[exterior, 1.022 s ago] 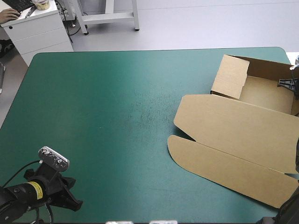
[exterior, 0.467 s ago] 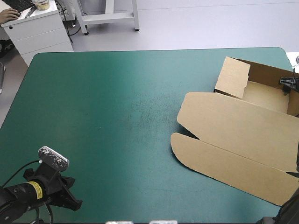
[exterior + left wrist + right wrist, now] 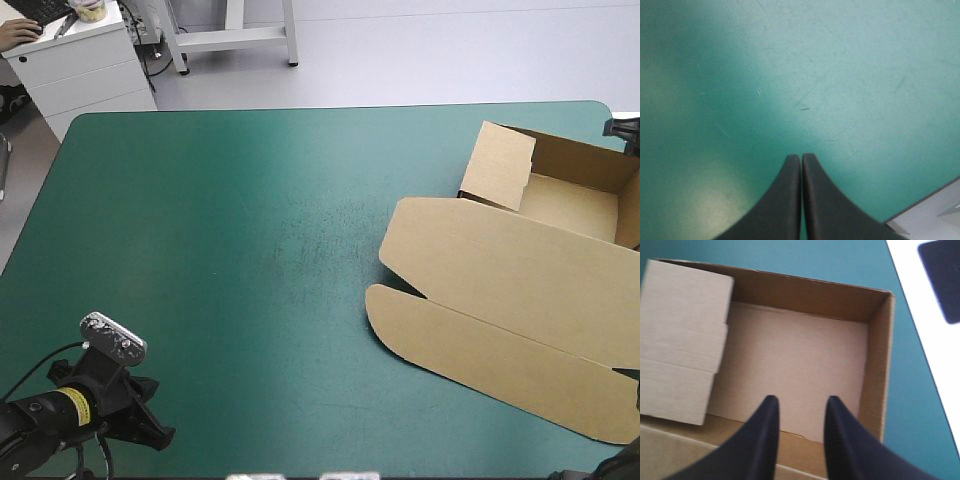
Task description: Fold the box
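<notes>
Loads of free teal-green table [image 3: 220, 220] left of the box [image 3: 500, 270], which sits against the right edge toward the far corner. It's plain brown board: an open tray with its walls up, and the lid lying flat with a rounded flap nearest. The left gripper [image 3: 801, 157] is at the near-left corner, fingers pressed together on nothing. The right gripper [image 3: 801, 402] hangs over the tray, fingers slightly apart, empty.

Beyond your table [image 3: 250, 250] with its teal-green cover you see a pale grey floor [image 3: 430, 60]; off the table's far left corner stands a white drawer cabinet [image 3: 85, 75]; near it, farther back, rise the legs of a white frame [image 3: 235, 38]; the light falls soft and even.
</notes>
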